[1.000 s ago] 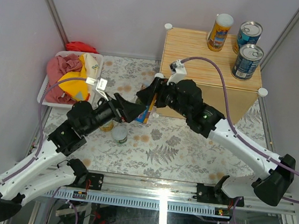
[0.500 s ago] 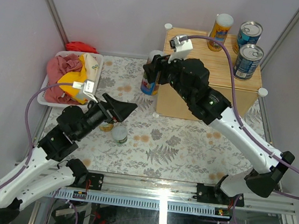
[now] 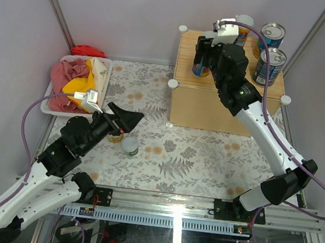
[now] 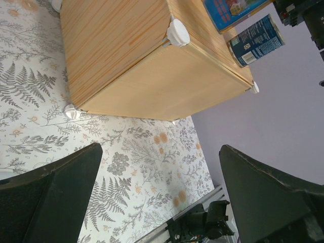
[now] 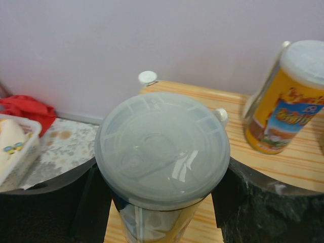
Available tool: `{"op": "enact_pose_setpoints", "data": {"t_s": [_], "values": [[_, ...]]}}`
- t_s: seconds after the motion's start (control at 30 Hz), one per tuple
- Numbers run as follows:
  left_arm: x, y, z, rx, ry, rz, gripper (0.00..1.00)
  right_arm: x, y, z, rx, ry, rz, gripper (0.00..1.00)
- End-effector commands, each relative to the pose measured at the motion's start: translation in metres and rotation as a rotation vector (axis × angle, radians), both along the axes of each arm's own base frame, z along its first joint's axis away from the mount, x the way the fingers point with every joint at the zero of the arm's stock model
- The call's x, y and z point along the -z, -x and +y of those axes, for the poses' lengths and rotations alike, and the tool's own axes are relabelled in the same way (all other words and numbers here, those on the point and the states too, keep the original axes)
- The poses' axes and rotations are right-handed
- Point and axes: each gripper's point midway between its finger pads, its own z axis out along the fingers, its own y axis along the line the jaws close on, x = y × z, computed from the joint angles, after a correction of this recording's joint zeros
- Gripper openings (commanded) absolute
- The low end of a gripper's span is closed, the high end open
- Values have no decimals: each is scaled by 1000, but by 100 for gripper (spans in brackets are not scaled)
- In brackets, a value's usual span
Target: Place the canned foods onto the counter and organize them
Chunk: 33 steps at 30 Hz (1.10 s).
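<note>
The counter (image 3: 229,103) was seen at the far right, with blue tins (image 3: 268,66) and an orange-yellow jar (image 5: 288,101) already ranged along its back. The right gripper (image 3: 203,60) was clamped on the slim can (image 5: 162,147), which was held upright over the counter's left part; contact could not be made out. Placement was judged the step in hand, so lowering and release were called for. The left gripper (image 3: 125,119) was spread wide and empty, near the short pale-lidded can (image 3: 129,146).
</note>
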Motion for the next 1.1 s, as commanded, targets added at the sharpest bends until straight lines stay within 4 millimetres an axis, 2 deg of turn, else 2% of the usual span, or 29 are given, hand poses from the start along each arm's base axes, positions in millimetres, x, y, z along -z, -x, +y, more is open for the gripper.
{"op": "enact_pose_setpoints", "data": {"t_s": [0.0, 0.27, 0.47, 1.07], "values": [[-10, -4, 5, -31, -16, -32, 100, -103, 2, -42, 107, -111, -310, 0], [-6, -9, 5, -42, -52, -22, 100, -91, -20, -95, 245, -59, -294, 0], [2, -12, 8, -68, -67, -1, 100, -79, -29, -120, 303, -43, -253, 0], [20, -11, 23, -140, -91, 71, 100, -42, -36, -141, 362, -13, -168, 0]]}}
